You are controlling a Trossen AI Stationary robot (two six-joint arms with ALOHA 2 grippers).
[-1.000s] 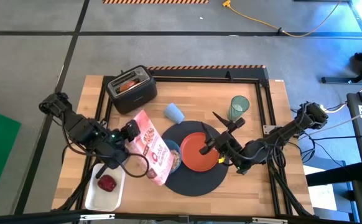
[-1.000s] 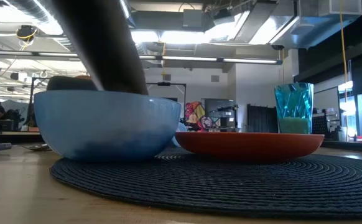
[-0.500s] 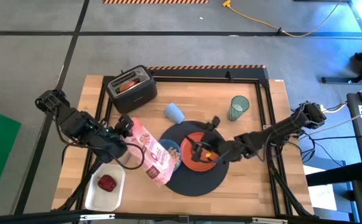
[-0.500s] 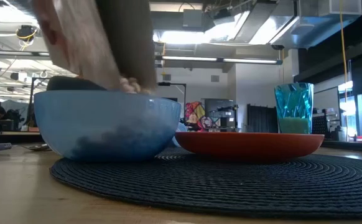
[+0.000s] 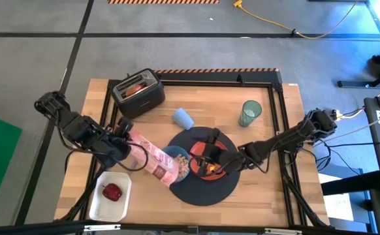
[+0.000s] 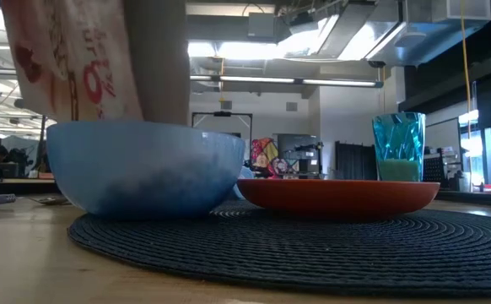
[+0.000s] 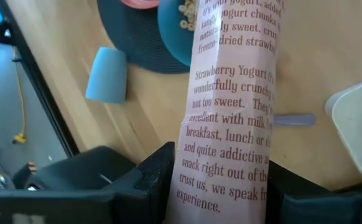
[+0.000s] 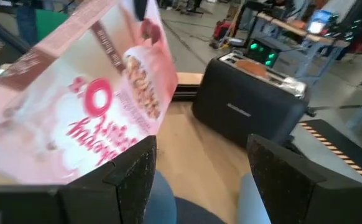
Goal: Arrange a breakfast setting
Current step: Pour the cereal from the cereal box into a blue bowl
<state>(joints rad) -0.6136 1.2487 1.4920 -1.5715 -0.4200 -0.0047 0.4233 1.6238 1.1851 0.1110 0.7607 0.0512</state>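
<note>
My left arm reaches in from the table's left edge, its left gripper (image 5: 126, 145) clamped on the pink cereal box (image 5: 152, 160), which I tilt so its open end hangs over the blue bowl (image 5: 179, 162). The bowl, holding cereal, sits on the left part of the dark-grey mat (image 5: 206, 186), touching the orange plate (image 5: 217, 160). My right arm stretches low from the right edge across the plate; the right gripper (image 5: 200, 163) hovers beside the bowl, fingers parted, grasping nothing. The green cup (image 5: 249, 113) stands toward the table's back-right corner.
</note>
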